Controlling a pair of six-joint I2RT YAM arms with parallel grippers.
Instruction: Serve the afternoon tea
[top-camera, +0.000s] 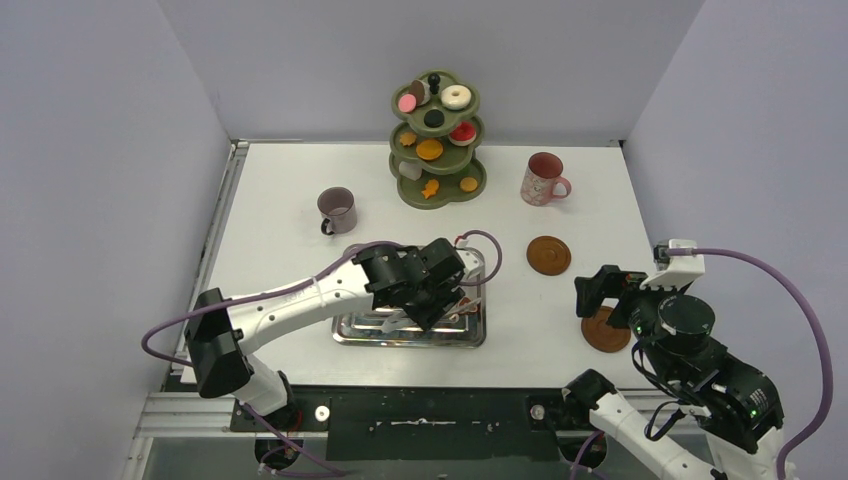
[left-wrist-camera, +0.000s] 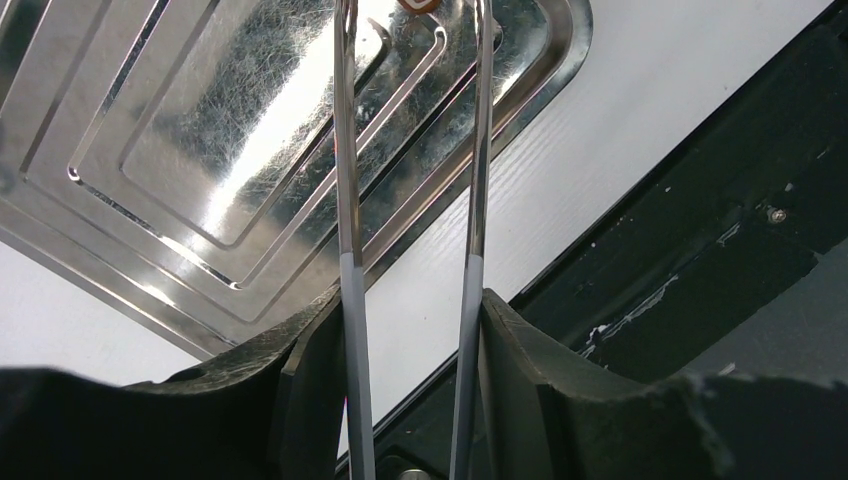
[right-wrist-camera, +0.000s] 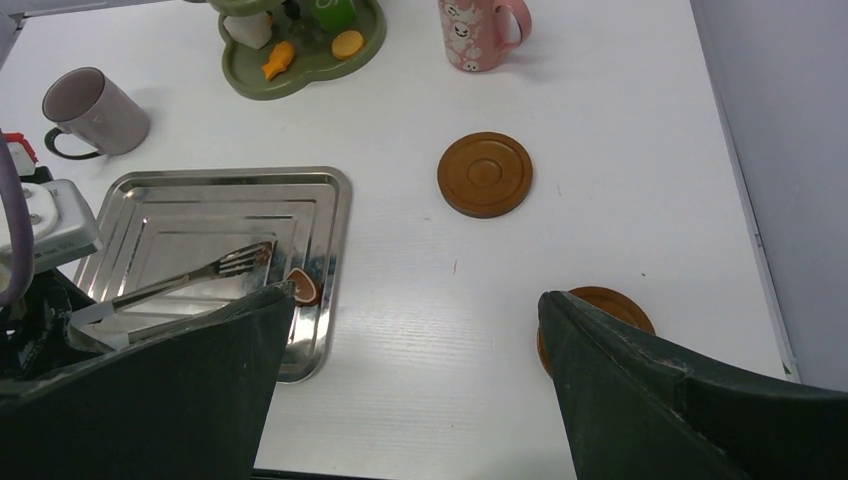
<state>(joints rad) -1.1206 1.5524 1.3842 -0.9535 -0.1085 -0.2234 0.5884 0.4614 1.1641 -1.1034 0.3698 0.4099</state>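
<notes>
- Olive-green stand (top-camera: 436, 150): set at the far edge of the table (top-camera: 290, 180), three tiers loaded with small sweets. A white-iced donut (top-camera: 457, 97) is seen on top.
- Mauve mug (top-camera: 338, 209) is placed left of the stand, pink mug (top-camera: 543, 179) right of it, both well apart from it.
- One brown coaster (top-camera: 548, 255) lies on open table. Another (top-camera: 605, 330), near the right edge, is partly covered by the right gripper (right-wrist-camera: 415, 310), whose fingers are spread wide.
- Metal tongs (left-wrist-camera: 347, 200) are pinched by the left gripper (left-wrist-camera: 405, 335) over the steel tray (right-wrist-camera: 200, 215), which sits at the near edge.
- A small brown sweet (right-wrist-camera: 301, 287) is noted by the tray's right rim.
</notes>
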